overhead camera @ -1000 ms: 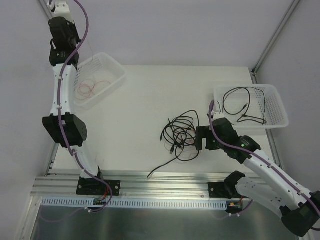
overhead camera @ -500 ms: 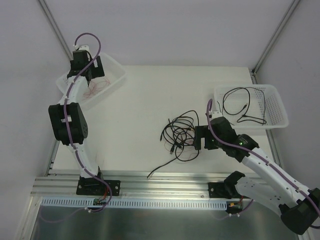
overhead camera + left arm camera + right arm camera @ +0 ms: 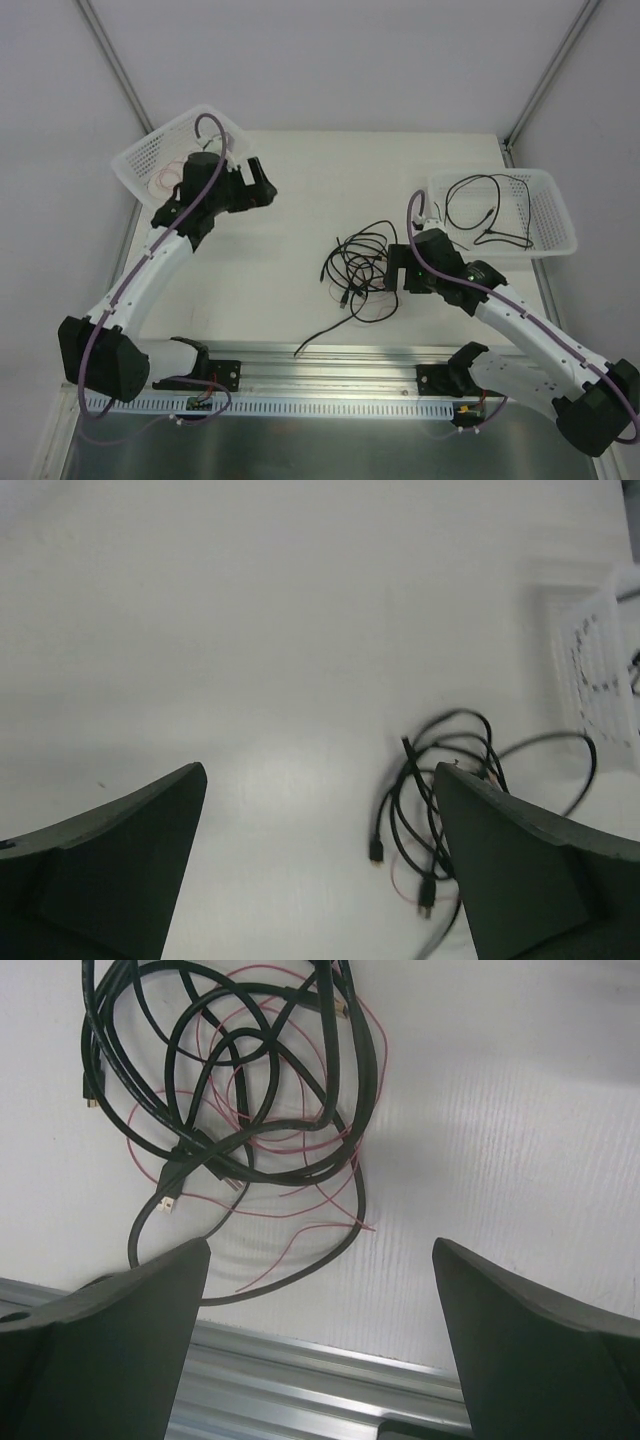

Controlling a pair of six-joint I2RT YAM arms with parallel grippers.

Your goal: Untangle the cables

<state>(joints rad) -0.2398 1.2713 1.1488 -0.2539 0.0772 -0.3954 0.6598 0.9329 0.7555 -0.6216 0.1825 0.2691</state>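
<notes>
rail: aluminium rail (image 3: 300, 1375) runs along the near edge, at 6 o'clock of the pile.
right tool (image 3: 393, 272): jaws spread wide, gripping nothing. Low over the counter (image 3: 300, 190), just beside the pile at its 3 o'clock.
cables (image 3: 358, 270): black loops knotted with a thin red wire (image 3: 300, 1175), mid-counter. One black tail runs out toward 7 o'clock.
left tool (image 3: 262, 188): jaws wide apart, nothing between them. At 10 o'clock of the pile, well apart from it, just beside the left basket (image 3: 145, 150).
baskets: left basket holds a sorted red wire (image 3: 163, 182). Right basket (image 3: 550, 205), at 2 o'clock, holds a sorted black cable (image 3: 487, 237).
step: looks like between picks. Some strands are binned, the knot remains, both tools are free.
next: the right tool is best placed. It needs one outer strand only, closed on cleanly and drawn out. The left tool may need to pin the rest.
views: right wrist shows the red wire threading through the black loops, barely visible from the top view. Left wrist confirms its empty gap. Only the top view shows both baskets' contents.
</notes>
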